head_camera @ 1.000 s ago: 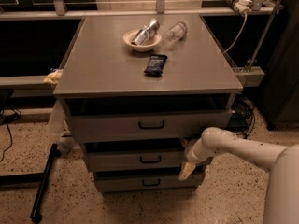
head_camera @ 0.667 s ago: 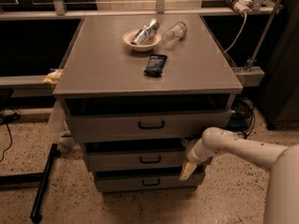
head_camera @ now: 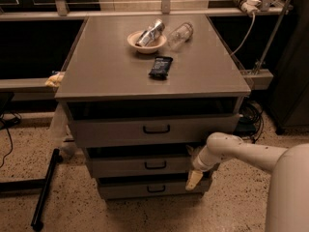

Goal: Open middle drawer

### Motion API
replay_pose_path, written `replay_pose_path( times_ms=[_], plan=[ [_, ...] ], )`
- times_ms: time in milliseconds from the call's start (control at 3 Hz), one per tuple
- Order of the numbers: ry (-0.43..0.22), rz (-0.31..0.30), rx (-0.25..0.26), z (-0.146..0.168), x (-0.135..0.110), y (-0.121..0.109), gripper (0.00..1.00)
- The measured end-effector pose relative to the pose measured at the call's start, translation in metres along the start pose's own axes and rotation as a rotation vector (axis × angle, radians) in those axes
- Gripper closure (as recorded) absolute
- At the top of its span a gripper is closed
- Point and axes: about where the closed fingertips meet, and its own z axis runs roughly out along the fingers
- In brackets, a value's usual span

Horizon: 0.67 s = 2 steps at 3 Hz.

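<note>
Fingers (head_camera: 194, 179) of your gripper (head_camera: 193, 181), low at the right front corner of the cabinet (head_camera: 145, 76), hide whether they are spread or closed; hook the loop handle (head_camera: 155, 165) centred on the middle drawer (head_camera: 116, 167), probably rigid and free-sliding, set between its two neighbours.

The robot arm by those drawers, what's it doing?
The robot's arm reaches in from the right. Its gripper is low down, at the right end of the middle drawer of the grey cabinet. It is not on the drawer's black handle, which sits at the centre of the front. A bowl, a bottle and a dark packet lie on top.
</note>
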Motion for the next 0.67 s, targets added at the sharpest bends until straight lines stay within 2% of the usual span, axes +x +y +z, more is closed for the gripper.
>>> replay_pose_path(
  times_ms=[667],
  plan=[
    [0.039,0.016,-0.049,-0.0063,0.0048,0.012,0.0]
  ],
)
